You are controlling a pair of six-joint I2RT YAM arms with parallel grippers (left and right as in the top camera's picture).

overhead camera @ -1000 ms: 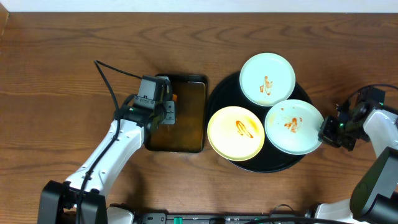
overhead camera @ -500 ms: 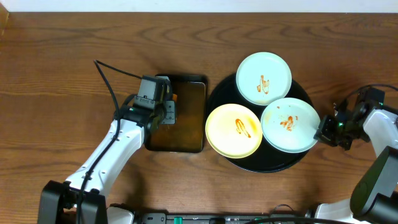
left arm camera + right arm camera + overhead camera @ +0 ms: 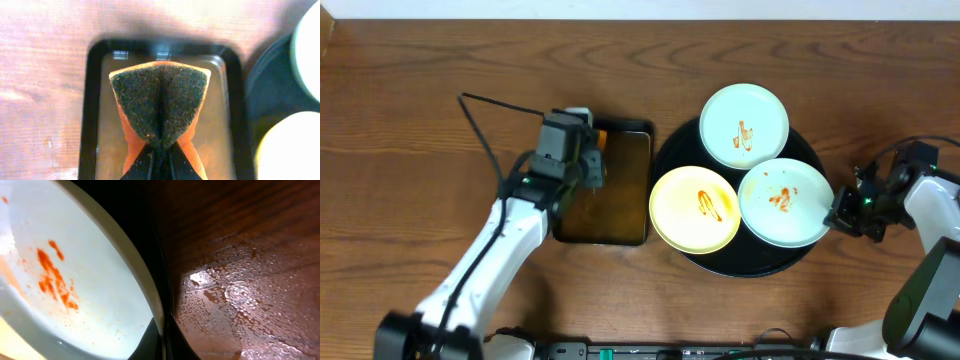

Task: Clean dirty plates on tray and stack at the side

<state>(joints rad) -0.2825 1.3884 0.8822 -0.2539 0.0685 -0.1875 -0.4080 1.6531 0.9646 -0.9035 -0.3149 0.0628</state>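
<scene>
Three plates lie on the round black tray [image 3: 670, 150]. A mint-white plate [image 3: 747, 124] with a sauce smear is at the back. A cream-yellow plate [image 3: 695, 209] with a smear is at the front left. A second mint-white plate [image 3: 785, 203] with smears is at the front right, and it also shows in the right wrist view [image 3: 75, 270]. My right gripper [image 3: 838, 214] is shut on that plate's right rim [image 3: 162, 330]. My left gripper [image 3: 590, 160] is shut on an orange sponge with a dark scrub face [image 3: 159, 102], held over the rectangular pan.
A dark rectangular pan [image 3: 610, 215] stands left of the tray, with liquid on its floor [image 3: 107, 140]. The wood tabletop [image 3: 420, 150] right of the tray is wet with droplets [image 3: 235, 295]. A black cable [image 3: 495, 105] runs over the left arm.
The three plates shifted slightly left on the tray as my right gripper pushed in. My left gripper moved a little back with the sponge.
</scene>
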